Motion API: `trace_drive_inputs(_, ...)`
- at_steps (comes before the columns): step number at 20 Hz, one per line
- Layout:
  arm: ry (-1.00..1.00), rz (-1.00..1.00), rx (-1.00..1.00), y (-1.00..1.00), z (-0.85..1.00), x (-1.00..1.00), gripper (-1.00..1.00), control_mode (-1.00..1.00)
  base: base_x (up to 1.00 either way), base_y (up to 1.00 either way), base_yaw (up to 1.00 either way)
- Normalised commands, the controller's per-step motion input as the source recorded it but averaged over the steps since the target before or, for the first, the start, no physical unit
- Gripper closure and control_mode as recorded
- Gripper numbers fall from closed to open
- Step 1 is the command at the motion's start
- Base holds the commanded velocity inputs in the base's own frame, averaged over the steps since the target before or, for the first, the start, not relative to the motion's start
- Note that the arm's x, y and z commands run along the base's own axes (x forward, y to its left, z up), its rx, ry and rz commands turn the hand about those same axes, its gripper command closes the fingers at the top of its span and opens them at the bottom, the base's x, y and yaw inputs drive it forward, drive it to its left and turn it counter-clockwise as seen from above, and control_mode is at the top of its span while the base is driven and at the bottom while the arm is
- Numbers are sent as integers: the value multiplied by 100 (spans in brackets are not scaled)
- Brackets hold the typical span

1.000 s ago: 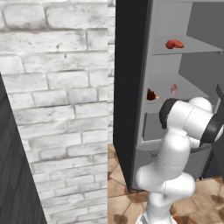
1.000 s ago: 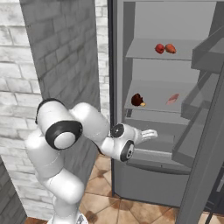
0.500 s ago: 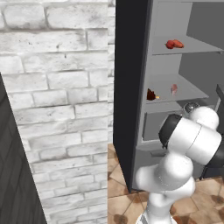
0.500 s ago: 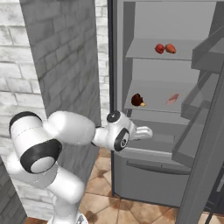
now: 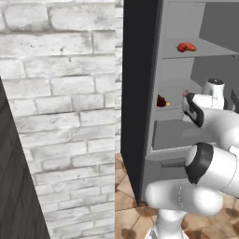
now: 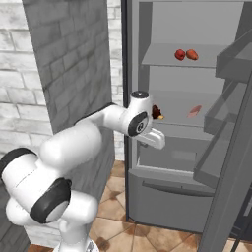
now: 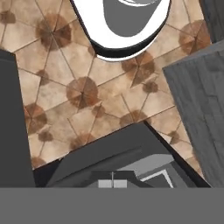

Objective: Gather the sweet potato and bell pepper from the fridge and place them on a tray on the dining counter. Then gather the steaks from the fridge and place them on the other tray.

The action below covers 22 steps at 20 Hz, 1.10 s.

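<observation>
Fridge (image 6: 187, 162) open; pepper (image 6: 180, 54) on upper shelf. Arm's hand at mid shelf, fingers (image 7: 112, 183) shut, holding nothing.

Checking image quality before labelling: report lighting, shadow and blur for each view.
Left base view: flat even light, fridge side panel in deep shade, soft pixelation. Right base view: evenly lit, shelf items small and fuzzy. Hand view: sharp floor tiles, no glare.

Matt grey fridge (image 6: 187, 78), rough brick wall (image 5: 60, 93)
</observation>
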Motion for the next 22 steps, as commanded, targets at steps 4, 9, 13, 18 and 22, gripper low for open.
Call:
trace_drive_inputs(4,6,-34,42,8,71,-88,100,-100,0,0,0)
trace_drive_inputs(9,-2,-31,11,66,23,-66,100,-100,0,0,0)
trace_drive_inputs(13,-1,-20,-7,92,0,-12,100,-100,0,0,0)
trace_drive_inputs(18,0,-1,-18,48,0,0,100,-100,0,0,0)
trace_drive_inputs(22,1,7,-9,23,0,-5,100,-100,0,0,0)
